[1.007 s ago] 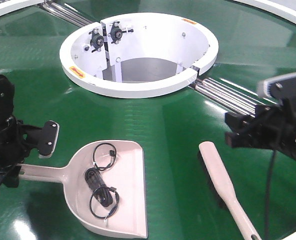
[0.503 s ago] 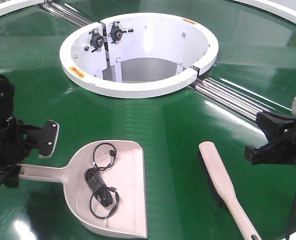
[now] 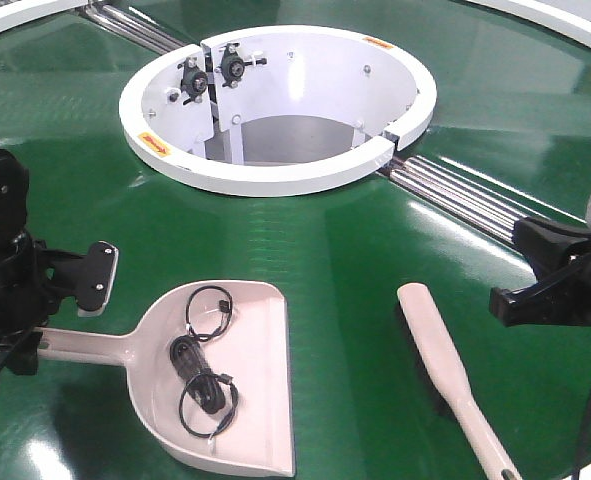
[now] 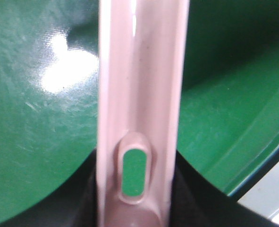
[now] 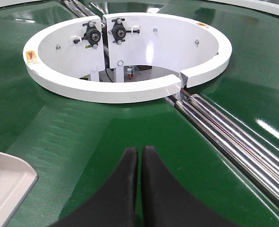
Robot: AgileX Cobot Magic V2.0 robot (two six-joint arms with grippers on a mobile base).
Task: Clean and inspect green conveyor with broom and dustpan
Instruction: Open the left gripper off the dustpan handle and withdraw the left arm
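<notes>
The left gripper (image 4: 137, 203) clamps the dustpan (image 3: 250, 405); the right gripper (image 5: 140, 153) (jaws together, empty) should open wide, then lower over the broom (image 3: 435, 340) to its left.

White ring (image 3: 275, 178), top rim: two small orange-yellow stickers. The near sticker (image 3: 155, 142) lies on the rim's left side and the far sticker (image 3: 378, 42) on its far right side. In the right wrist view the near sticker (image 5: 31, 56) appears as a yellow tag with a red mark. The print on both is too small to read. No lettering, brand or number is legible.
</notes>
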